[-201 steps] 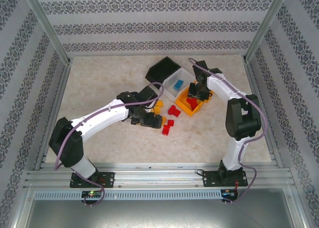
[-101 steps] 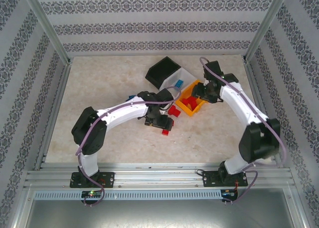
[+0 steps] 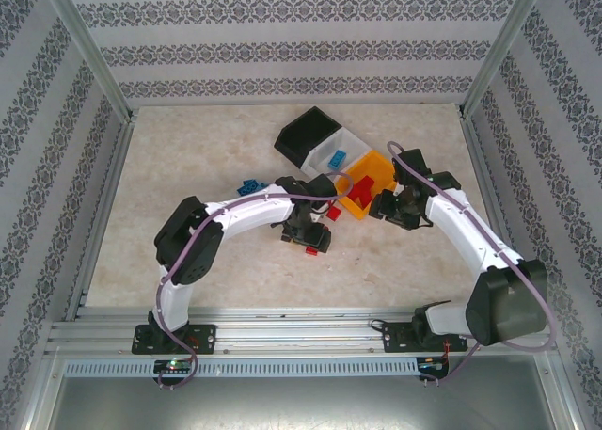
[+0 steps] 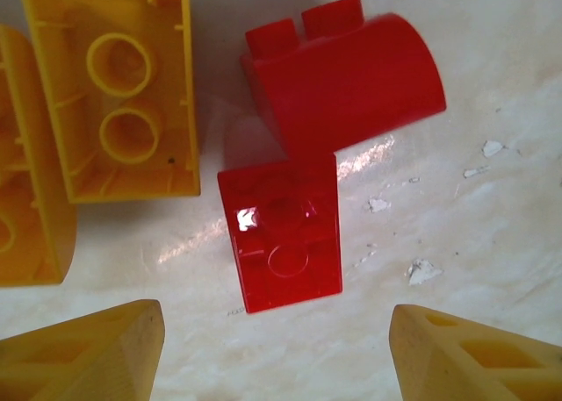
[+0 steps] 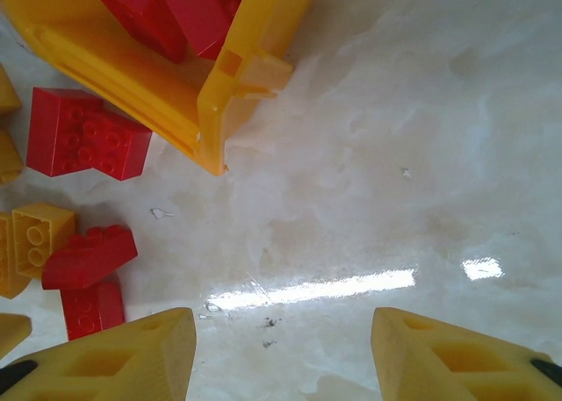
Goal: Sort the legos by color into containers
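Observation:
In the left wrist view a small red lego [image 4: 281, 243] lies flat on the table just ahead of my left gripper [image 4: 277, 353], whose jaws stand open and empty. A rounded red lego [image 4: 347, 76] touches its far corner, and a yellow lego [image 4: 114, 89] lies upside down to the left. From above, my left gripper [image 3: 313, 234] hovers over this pile. My right gripper [image 5: 281, 353] is open over bare table beside the corner of the orange-yellow container [image 5: 211, 85], which holds red legos [image 5: 167, 10]. The black container [image 3: 308, 134] and white container [image 3: 343, 150] stand behind it.
Loose red legos [image 5: 83, 142] and a yellow lego [image 5: 35, 234] lie left of my right gripper [image 3: 383, 207]. Two blue legos [image 3: 249, 185] sit behind my left forearm. A blue lego [image 3: 336, 157] lies in the white container. Metal frame posts edge the table.
My left arm has swung right over the red legos and its jaws have narrowed. My right gripper has drawn back from above the orange-yellow container toward the near side, jaws now wider.

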Action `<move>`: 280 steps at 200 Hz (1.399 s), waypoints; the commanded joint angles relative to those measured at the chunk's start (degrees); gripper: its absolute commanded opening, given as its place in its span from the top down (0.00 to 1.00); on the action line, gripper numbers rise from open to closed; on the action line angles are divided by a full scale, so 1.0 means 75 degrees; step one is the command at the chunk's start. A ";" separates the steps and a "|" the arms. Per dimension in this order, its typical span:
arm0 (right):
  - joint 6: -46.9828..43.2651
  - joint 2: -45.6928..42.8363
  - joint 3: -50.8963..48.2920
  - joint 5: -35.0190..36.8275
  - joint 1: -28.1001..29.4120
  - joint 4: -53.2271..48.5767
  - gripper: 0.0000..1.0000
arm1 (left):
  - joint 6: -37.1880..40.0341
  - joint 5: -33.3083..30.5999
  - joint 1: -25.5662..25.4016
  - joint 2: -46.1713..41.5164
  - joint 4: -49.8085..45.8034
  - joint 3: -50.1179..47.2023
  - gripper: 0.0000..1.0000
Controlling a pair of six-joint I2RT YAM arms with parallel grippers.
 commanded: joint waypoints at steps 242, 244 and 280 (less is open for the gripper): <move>-0.0023 -0.0326 0.0129 -0.0315 -0.0770 -0.0152 0.44 | 0.0291 -0.0170 -0.0184 -0.0248 -0.0717 0.0696 0.66; -0.0037 -0.0369 0.0109 -0.0319 -0.0802 -0.0168 0.44 | 0.0286 -0.0177 -0.0184 -0.0268 -0.0752 0.0752 0.66; -0.0100 -0.0977 -0.0262 -0.0455 -0.1314 -0.0326 0.44 | 0.0395 -0.0132 -0.0040 0.0219 -0.1125 0.2651 0.66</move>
